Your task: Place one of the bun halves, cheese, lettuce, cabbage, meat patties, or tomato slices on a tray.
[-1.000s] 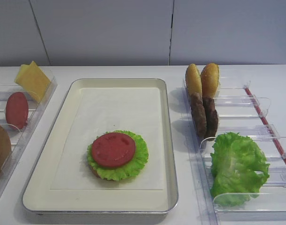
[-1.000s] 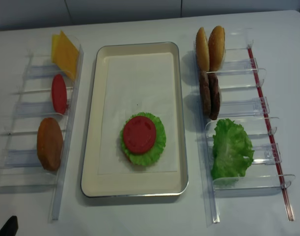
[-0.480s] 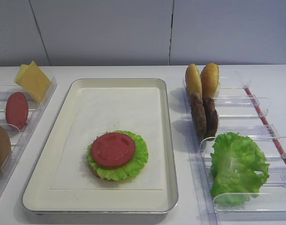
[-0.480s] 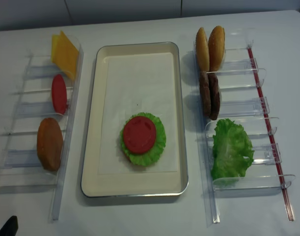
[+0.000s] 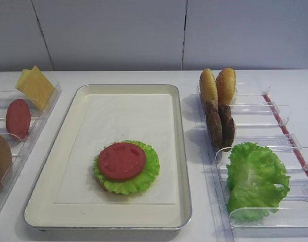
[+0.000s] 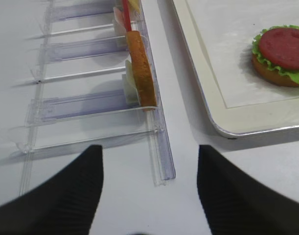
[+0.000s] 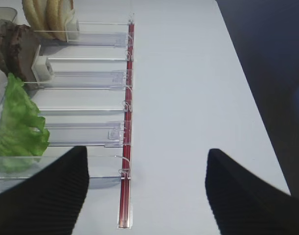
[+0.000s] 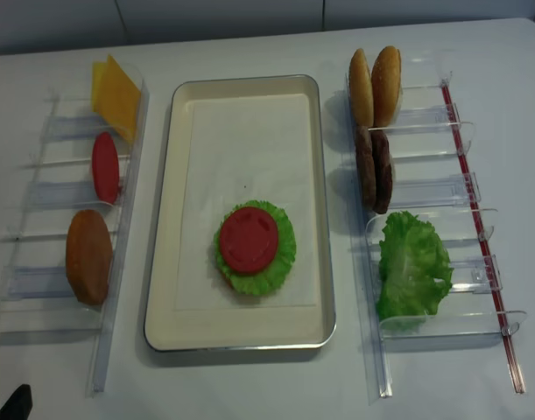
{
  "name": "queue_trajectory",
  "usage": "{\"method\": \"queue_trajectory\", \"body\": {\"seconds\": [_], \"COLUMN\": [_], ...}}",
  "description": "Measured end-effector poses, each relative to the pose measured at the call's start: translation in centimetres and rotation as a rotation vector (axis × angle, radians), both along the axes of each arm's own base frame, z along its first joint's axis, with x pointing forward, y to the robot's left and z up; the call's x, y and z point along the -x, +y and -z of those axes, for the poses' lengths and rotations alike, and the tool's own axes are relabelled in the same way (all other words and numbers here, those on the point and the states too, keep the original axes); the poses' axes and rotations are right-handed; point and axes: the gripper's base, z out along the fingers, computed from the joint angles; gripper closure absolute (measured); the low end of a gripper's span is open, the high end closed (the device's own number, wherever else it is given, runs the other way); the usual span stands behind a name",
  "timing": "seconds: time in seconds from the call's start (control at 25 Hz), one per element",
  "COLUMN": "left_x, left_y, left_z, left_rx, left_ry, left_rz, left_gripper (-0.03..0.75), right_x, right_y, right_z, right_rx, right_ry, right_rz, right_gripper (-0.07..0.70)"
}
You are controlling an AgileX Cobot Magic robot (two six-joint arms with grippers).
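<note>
Beside the tray (image 6: 222, 122), left gripper (image 6: 149, 191) hovers, jaws apart.

No text, label, brand, number or sign is showing in any view.
</note>
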Motion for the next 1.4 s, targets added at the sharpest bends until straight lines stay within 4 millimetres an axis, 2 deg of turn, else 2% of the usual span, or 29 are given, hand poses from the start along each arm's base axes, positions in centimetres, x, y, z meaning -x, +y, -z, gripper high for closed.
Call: {"method": "queue_trajectory", "body": {"seconds": [1.4], "left_x": [0.00], "left_y": [0.00], "left_z": [0.00], "left_rx": [0.000], "left_ry": [0.000], "left_rz": [0.000], "left_gripper": [0.286], "right_x": [0.00], "right_y": [0.00], "right_z": [0.00], "right_rx": [0.000], "right_ry": [0.000], "right_rz": [0.000], "right_gripper": [0.108]}}
